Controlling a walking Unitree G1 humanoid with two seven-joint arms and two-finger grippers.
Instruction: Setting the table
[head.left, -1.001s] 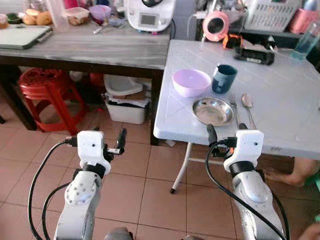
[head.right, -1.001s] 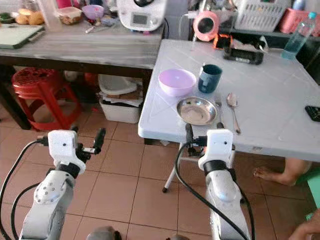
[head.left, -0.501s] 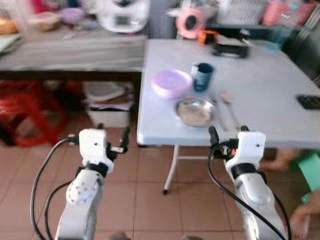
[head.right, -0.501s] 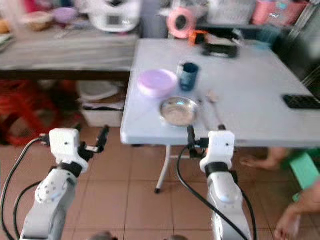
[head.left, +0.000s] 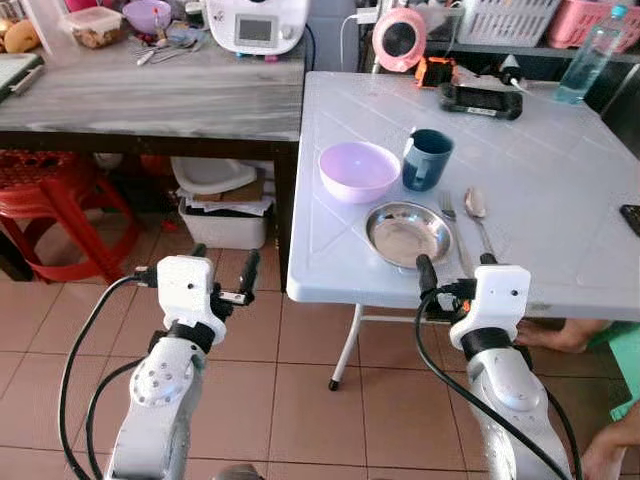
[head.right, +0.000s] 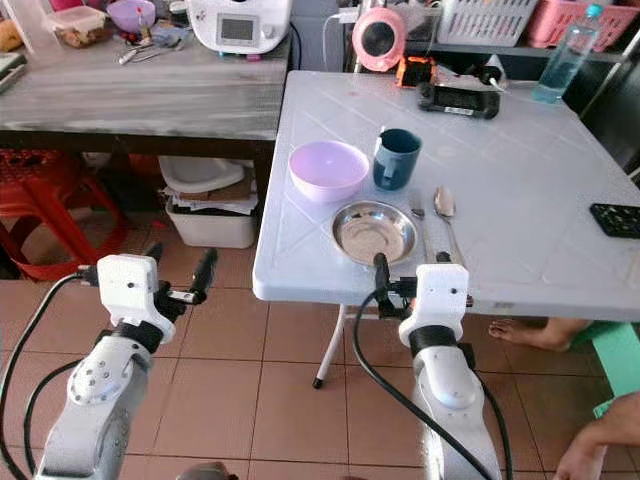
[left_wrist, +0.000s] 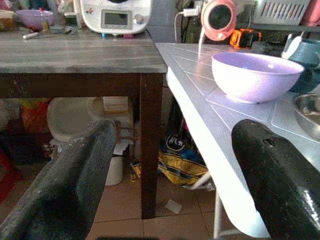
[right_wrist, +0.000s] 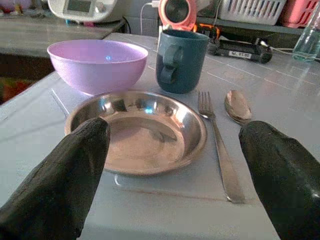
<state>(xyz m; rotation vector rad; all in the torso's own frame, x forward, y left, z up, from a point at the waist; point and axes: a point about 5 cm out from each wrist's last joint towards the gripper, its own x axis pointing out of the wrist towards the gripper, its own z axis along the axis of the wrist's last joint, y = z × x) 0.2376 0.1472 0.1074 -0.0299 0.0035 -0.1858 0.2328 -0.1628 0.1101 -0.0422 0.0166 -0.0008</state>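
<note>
On the white folding table (head.left: 560, 200) a steel plate (head.left: 409, 234) lies near the front edge. A purple bowl (head.left: 358, 170) and a teal mug (head.left: 426, 159) stand just behind it. A fork (head.left: 449, 215) and a spoon (head.left: 476, 210) lie to the plate's right. My right gripper (head.left: 456, 268) is open at the table's front edge, level with the plate (right_wrist: 140, 132), holding nothing. My left gripper (head.left: 224, 262) is open over the floor, left of the table, facing the wooden counter's corner.
A wooden counter (head.left: 150, 95) with a white appliance (head.left: 255, 25) adjoins the table on the left; a red stool (head.left: 50, 195) and a white bin (head.left: 222, 200) stand beneath it. A person's foot (head.left: 555, 335) rests under the table. A bottle (head.left: 580, 65) and a black device (head.left: 482, 100) sit at the back.
The camera has shifted and the blur has cleared, so the table now sits more centred. Both grippers stay open and the tableware has not moved.
</note>
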